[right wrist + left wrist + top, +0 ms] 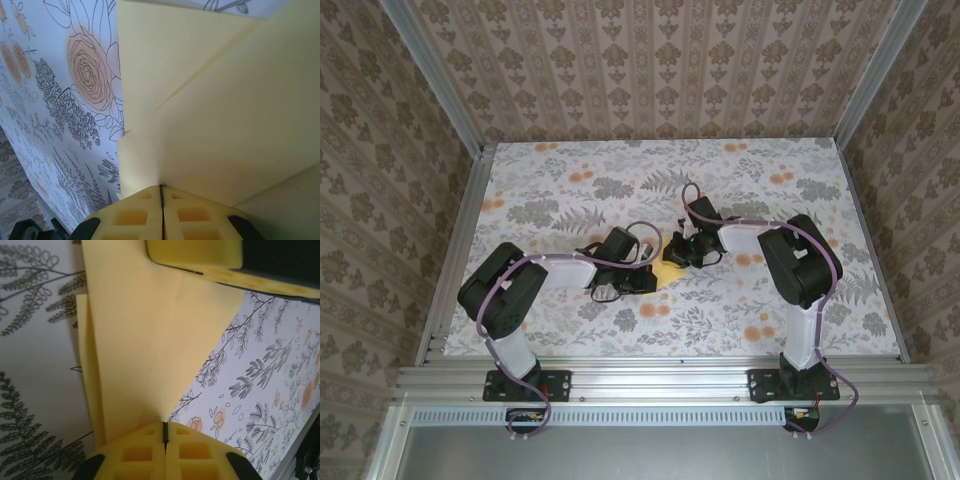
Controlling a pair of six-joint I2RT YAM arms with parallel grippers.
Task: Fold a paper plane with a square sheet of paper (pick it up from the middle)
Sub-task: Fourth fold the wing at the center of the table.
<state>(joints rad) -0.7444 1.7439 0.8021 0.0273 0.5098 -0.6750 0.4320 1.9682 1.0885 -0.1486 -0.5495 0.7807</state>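
Fingers [135, 452] of the left gripper [165, 434] closed tight on an edge of the folded yellow sheet of paper [145, 340], right gripper [161, 194] likewise pinching it from the opposite side, sheet between both grippers, near the middle of the flower-printed table [720, 310]

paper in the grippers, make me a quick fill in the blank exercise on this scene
The folded paper is pale ___ in colour.
The left gripper is ___ on the paper.
The paper sits ___ the left gripper and the right gripper.
The table is printed with grey leaves and orange ___.
Missing words: yellow; shut; between; flowers
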